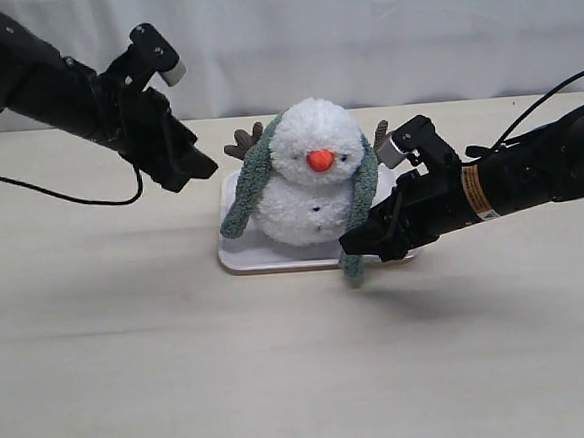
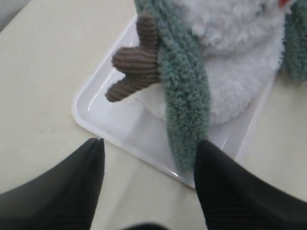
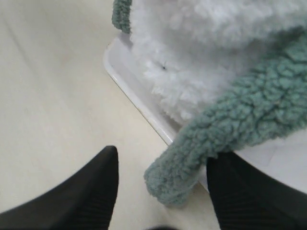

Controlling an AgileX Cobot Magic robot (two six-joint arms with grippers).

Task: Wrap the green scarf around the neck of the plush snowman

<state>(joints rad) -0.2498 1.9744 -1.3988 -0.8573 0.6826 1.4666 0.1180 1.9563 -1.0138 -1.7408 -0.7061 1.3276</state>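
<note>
The snowman (image 1: 305, 193) sits upright on a white tray (image 1: 237, 258) in the middle of the pale table (image 1: 130, 341), its orange nose facing the exterior camera. The scarf (image 1: 249, 182) runs behind its head, and both ends hang down the front sides. One end falls at about 8 o'clock from the nose. The other falls at about 5 o'clock and spills over the tray's front edge. The front of the neck (image 1: 289, 182) is bare, with no scarf crossing it.

My left gripper (image 1: 203, 170) hangs in the air at 10 o'clock from the snowman, near the brown twig arm (image 1: 244, 142). Its fingers are spread apart and hold nothing. In my left wrist view the scarf's end lies just beside one fingertip (image 2: 204, 153).

My right gripper (image 1: 349, 243) is low at 4 o'clock, by the tray's front corner. Its fingers are also spread wide. The scarf's rounded end lies between them, but nothing is pinched.
</note>
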